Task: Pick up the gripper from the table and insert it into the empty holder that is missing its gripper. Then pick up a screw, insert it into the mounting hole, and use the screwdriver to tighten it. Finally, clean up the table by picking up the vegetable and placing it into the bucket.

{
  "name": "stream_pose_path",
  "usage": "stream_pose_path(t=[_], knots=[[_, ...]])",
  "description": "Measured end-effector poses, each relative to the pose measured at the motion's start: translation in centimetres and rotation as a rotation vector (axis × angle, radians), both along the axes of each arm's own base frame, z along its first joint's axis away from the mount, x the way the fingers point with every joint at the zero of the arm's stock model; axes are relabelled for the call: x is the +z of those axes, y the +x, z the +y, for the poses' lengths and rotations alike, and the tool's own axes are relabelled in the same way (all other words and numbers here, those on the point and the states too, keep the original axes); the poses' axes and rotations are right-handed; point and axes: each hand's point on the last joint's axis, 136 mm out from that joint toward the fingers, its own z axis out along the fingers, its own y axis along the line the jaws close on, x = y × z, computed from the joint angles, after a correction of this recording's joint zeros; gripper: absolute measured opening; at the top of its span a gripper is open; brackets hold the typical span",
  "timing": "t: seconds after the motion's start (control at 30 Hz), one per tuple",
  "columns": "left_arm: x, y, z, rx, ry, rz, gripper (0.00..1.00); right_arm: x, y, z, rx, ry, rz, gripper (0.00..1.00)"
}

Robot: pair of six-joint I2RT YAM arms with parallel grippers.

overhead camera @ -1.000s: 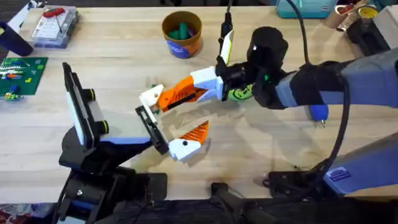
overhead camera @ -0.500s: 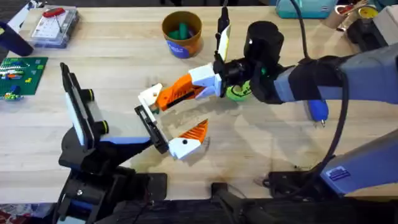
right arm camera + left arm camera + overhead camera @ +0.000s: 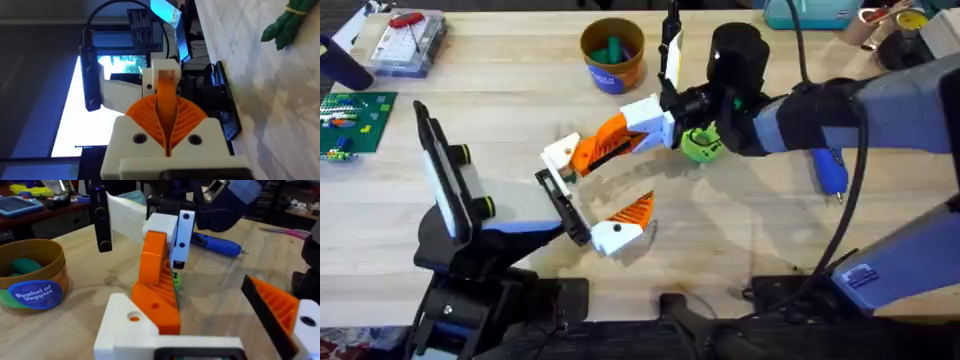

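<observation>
At the holder point(image 3: 563, 200), right gripper point(image 3: 582, 155) seemingly clamps the gripper point(image 3: 563, 153).

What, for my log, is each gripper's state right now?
Left gripper: open, holding nothing.
Right gripper: shut on the gripper.

My right claw point(image 3: 582, 155): orange ribbed pads, white mounts. Gripper point(image 3: 565, 152) in it: white block base. Holder point(image 3: 565, 208): black bar, one orange finger on white mount. Vegetable point(image 3: 700, 145): dark green. Bucket point(image 3: 613, 54): tan-orange wall, blue band. Desk point(image 3: 740, 215): light wood, visible grain.
</observation>
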Motion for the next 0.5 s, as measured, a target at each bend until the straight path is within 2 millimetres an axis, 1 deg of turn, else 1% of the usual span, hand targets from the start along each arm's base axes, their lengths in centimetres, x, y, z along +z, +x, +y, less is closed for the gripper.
stream_pose_path(t=[0.17, 0.5], knots=[[-0.02, -0.07, -0.04, -0.005, 0.001, -0.001, 0.989, 0.01, 0.0, -0.06, 0.002, -0.005, 0.017, 0.016], [-0.04, 0.0, 0.01, 0.001, 0.001, 0.002, 0.989, -0.07, 0.27, 0.22, -0.019, -0.003, -0.003, 0.018]])
